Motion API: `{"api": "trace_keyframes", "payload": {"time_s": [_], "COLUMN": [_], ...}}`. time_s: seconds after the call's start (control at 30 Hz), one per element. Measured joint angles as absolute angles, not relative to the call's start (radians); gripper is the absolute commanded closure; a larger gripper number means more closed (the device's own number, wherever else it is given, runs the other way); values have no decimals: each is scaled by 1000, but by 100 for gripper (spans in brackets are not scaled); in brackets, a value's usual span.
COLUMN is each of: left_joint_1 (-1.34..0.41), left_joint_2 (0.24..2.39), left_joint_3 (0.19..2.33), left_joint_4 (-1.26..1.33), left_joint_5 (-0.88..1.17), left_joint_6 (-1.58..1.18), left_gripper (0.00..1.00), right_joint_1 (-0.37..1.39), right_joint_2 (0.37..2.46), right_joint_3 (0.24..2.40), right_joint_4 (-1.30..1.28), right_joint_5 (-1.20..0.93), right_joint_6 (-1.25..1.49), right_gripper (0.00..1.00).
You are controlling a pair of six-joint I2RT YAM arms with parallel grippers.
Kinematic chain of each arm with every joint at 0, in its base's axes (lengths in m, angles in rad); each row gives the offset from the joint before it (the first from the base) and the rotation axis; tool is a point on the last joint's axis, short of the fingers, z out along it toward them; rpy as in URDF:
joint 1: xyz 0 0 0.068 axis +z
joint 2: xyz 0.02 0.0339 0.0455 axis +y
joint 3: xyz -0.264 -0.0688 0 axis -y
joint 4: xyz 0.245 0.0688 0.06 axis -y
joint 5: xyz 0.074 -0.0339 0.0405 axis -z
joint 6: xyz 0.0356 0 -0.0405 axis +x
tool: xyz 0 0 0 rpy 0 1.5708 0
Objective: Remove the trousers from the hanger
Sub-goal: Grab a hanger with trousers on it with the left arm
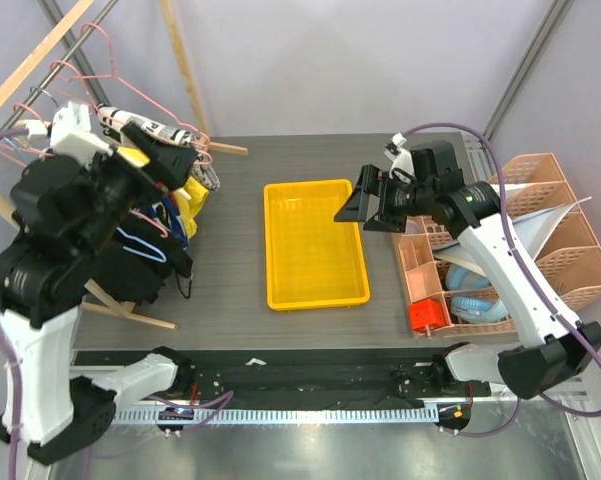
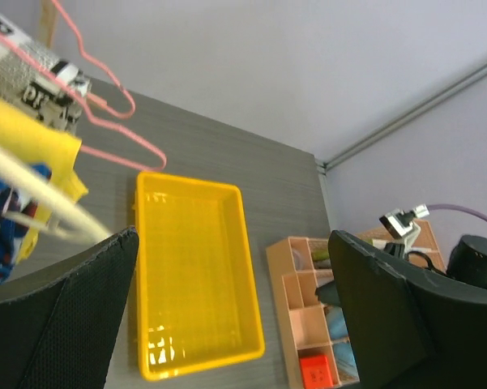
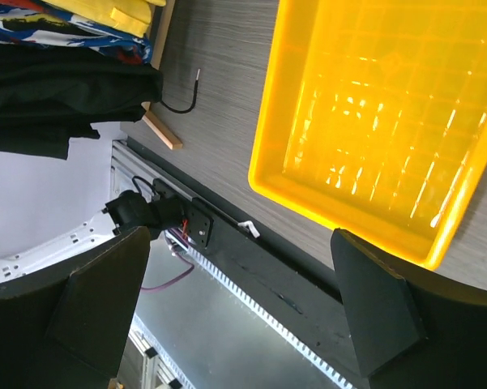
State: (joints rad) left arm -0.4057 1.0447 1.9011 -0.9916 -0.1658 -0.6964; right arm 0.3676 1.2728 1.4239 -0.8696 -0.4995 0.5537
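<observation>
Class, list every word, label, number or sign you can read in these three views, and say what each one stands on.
Nothing can be read with certainty.
White printed garment on the rack: dark lettering, possibly "pr", too blurred and cut off to read.
Yellow tray: no label or mark shows.
Peach compartment organiser: no text shows on it; its contents are too small to read.
</observation>
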Motion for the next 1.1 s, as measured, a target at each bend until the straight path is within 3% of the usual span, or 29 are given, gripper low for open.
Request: {"api": "trace_keyframes", "payload": {"time_s": [0.13,0.27,0.43,0.73,1.1], "left_joint_1": [-406,-406,-406,-406,-407], "left_joint_2": [1195,1248,1219,1135,986], "left_joint_3": [2052,2070,2044,2210,2273], "left_joint_4": [-999,-993,-976,-1164,-1325], "left_joint_5": [-202,-231,-232,-245,-424], "left_joint_6": [-661,-657,-662,-709,-781], "left_gripper": [0,2,6,20,25], "right_joint_1": [396,411,436,538,660], "right_joint_2": [1329,1344,1348,1399,1410], "right_joint_3": [1491,1512,1522,1576,1567], "right_joint_4": [-876,-884,-894,-896,-864], "right_joint_5": [-496,-496,-498,-487,-444], "right_joint_6": [533,521,508,491,511], "right_gripper": [0,0,0,0,0]}}
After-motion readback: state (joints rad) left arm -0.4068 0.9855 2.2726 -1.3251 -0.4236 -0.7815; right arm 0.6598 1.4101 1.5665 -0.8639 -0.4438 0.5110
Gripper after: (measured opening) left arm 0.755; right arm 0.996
